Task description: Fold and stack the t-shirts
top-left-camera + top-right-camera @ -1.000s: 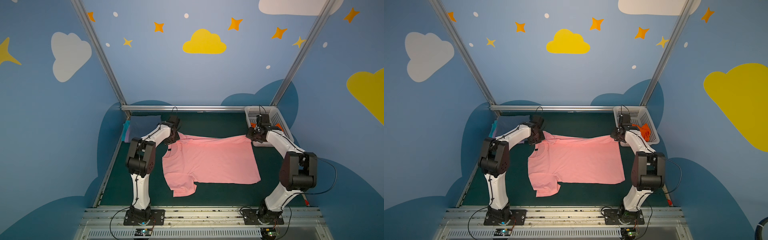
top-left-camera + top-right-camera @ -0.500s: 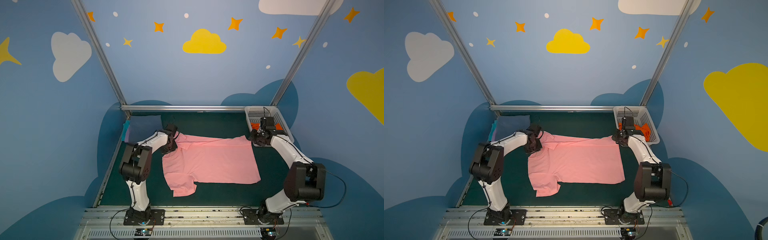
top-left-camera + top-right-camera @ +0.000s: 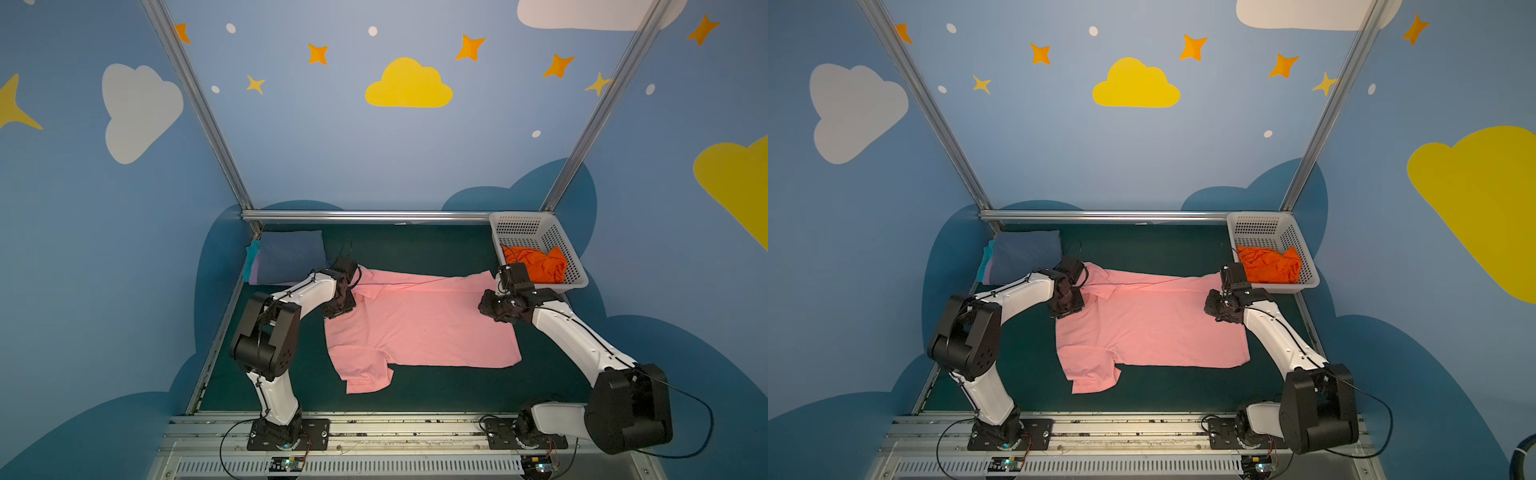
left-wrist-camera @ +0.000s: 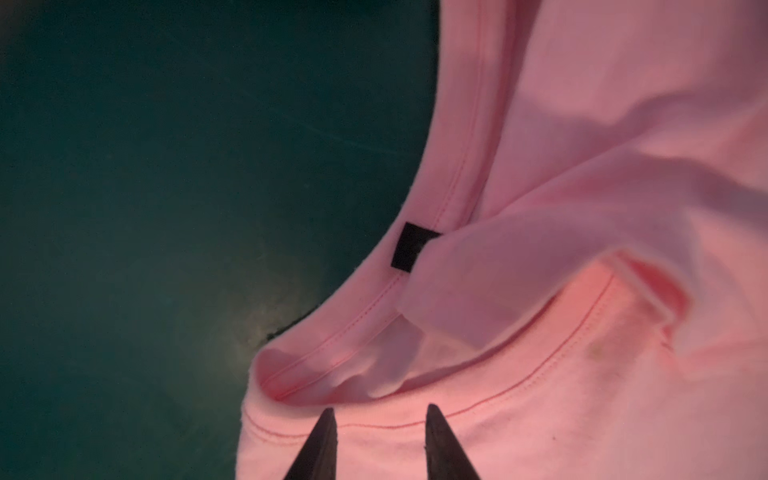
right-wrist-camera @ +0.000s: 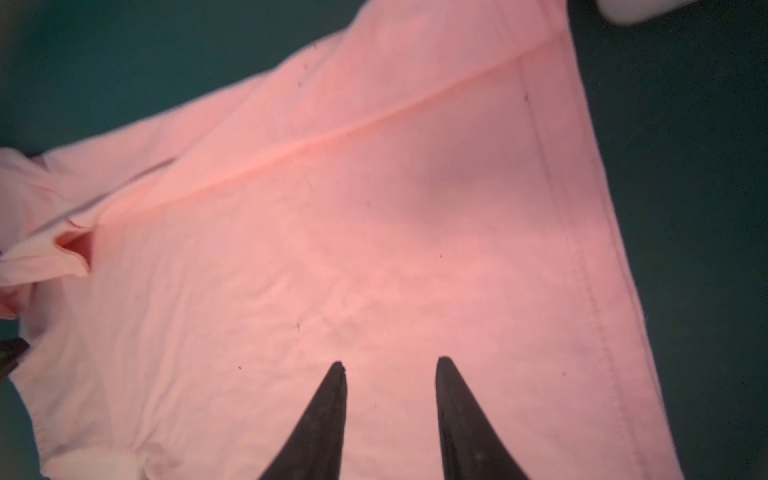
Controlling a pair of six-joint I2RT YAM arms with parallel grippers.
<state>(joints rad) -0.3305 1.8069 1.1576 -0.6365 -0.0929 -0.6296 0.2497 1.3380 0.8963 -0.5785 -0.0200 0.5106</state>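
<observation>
Pink t-shirt (image 3: 419, 328) spread flat mid-table, collar to the left. Left gripper (image 4: 381, 408) over the collar, jaws apart, gripping nothing. Right gripper (image 5: 390, 360) over the hem end, parted and empty too. Orange t-shirt (image 3: 536, 264) crumpled in the basket (image 3: 523, 226) far right. Folded stack (image 3: 291, 253) far left.

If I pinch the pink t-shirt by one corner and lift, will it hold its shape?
Probably not: the pink t-shirt lies limp with soft wrinkles and a flopped-over far edge, so it should sag from one pinch. It looks thin, so likely light. Pushed, it would probably bunch rather than slide across the green mat.
</observation>
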